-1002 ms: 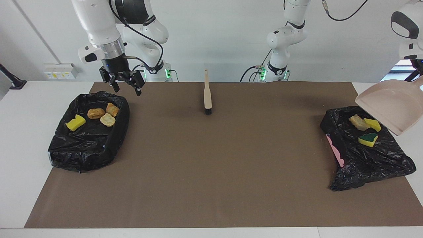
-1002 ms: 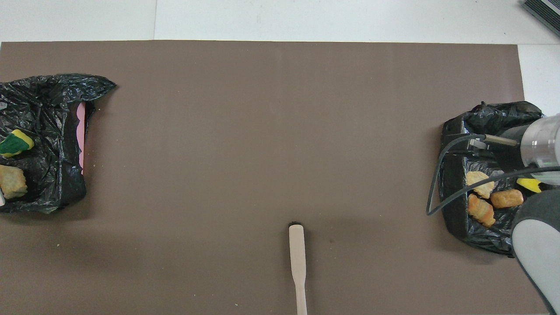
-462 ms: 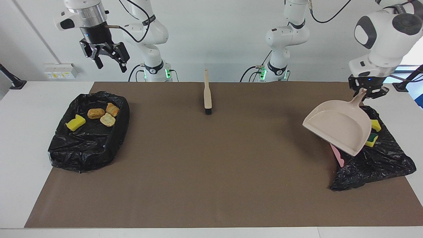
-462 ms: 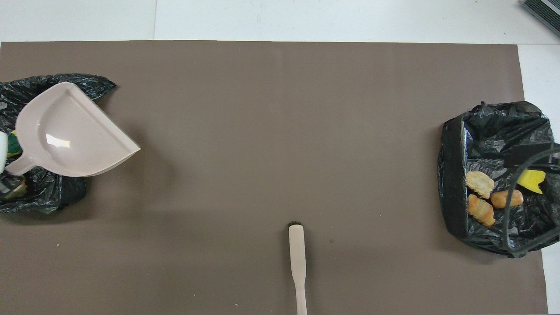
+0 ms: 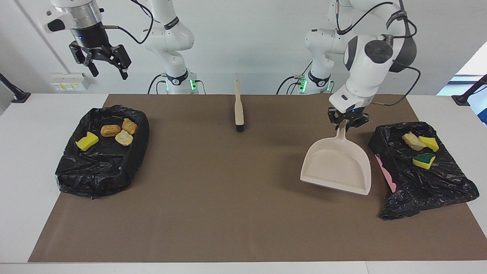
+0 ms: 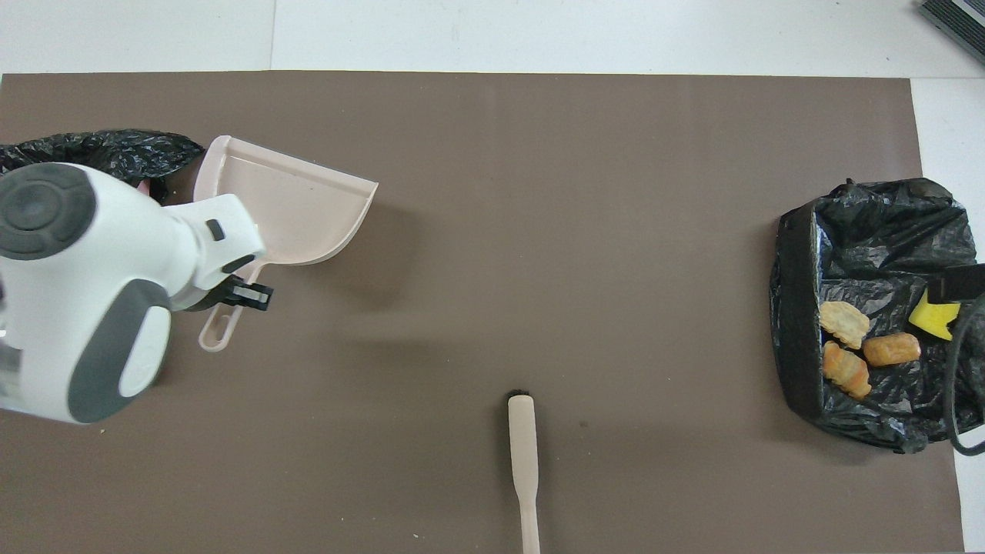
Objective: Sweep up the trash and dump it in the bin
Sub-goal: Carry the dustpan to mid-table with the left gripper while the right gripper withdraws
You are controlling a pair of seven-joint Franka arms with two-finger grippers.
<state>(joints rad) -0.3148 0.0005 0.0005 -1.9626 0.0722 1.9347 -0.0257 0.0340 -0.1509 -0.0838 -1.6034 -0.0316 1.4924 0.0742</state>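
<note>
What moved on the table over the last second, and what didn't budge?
The left gripper, shut on the dustpan's handle, carried it off the bag-lined bin at its end and is still moving it, well above the brown mat beside the bin. The right gripper, fingers open and empty, rose higher above the other bin. The brush and the trash in both bins stayed put.

beige dustpan (image 5: 336,166) held above brown mat (image 5: 228,198), brush (image 5: 238,106), white table (image 5: 30,160)

L gripper (image 5: 347,122) clamped, midway up | R gripper (image 5: 105,68) raised (jaws apart)
</note>
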